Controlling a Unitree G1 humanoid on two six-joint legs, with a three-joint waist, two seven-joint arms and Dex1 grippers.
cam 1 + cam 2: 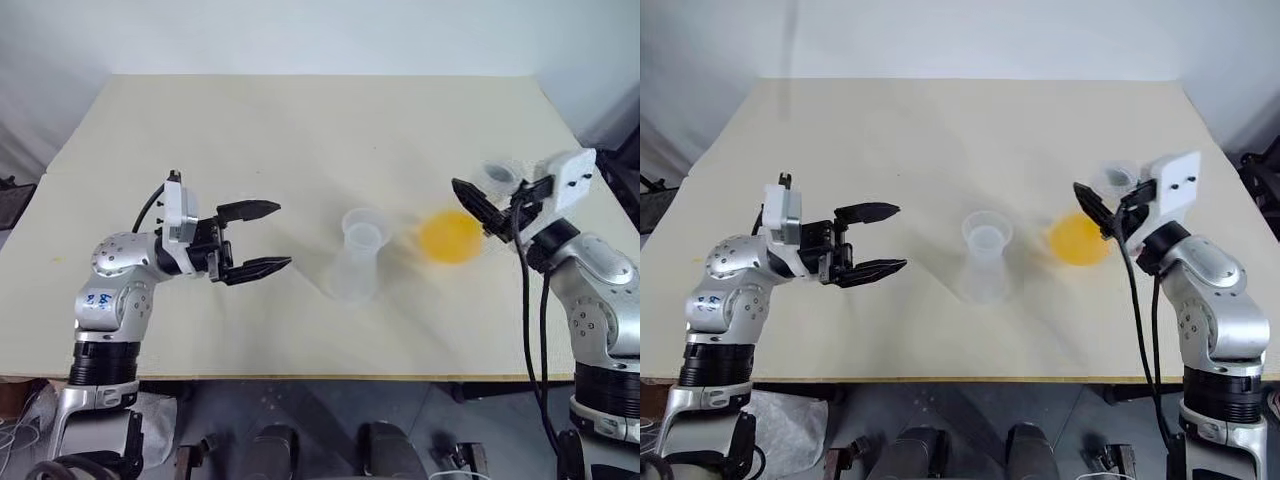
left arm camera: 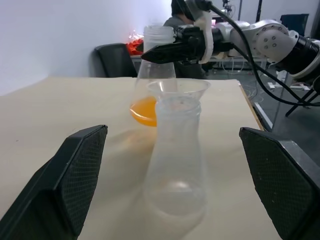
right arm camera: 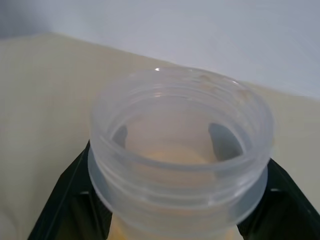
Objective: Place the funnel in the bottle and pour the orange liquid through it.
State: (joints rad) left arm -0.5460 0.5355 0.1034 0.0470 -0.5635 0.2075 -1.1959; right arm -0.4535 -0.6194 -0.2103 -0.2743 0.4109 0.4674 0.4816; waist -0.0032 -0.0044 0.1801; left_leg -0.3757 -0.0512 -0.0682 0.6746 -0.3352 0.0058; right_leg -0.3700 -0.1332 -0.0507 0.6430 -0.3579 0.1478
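The frosted bottle (image 1: 352, 272) stands mid-table with the clear funnel (image 1: 362, 226) seated in its mouth. To its right, the orange liquid (image 1: 451, 238) lies in the base of a clear flask (image 1: 497, 176). My right gripper (image 1: 476, 206) is shut on that flask's neck, and black fingers (image 3: 65, 205) flank the flask's mouth (image 3: 180, 135) in the right wrist view. My left gripper (image 1: 280, 236) is open and holds nothing, pointing at the bottle from its left with a gap between. In the left wrist view its fingers (image 2: 75, 175) frame the bottle (image 2: 175, 160) and funnel (image 2: 177, 89), with the flask behind.
The cream table (image 1: 300, 130) stretches bare behind the bottle and toward its far edge. Both arms reach in across its front edge (image 1: 300, 376). In the left wrist view, chairs and equipment (image 2: 115, 57) stand beyond the table's far side.
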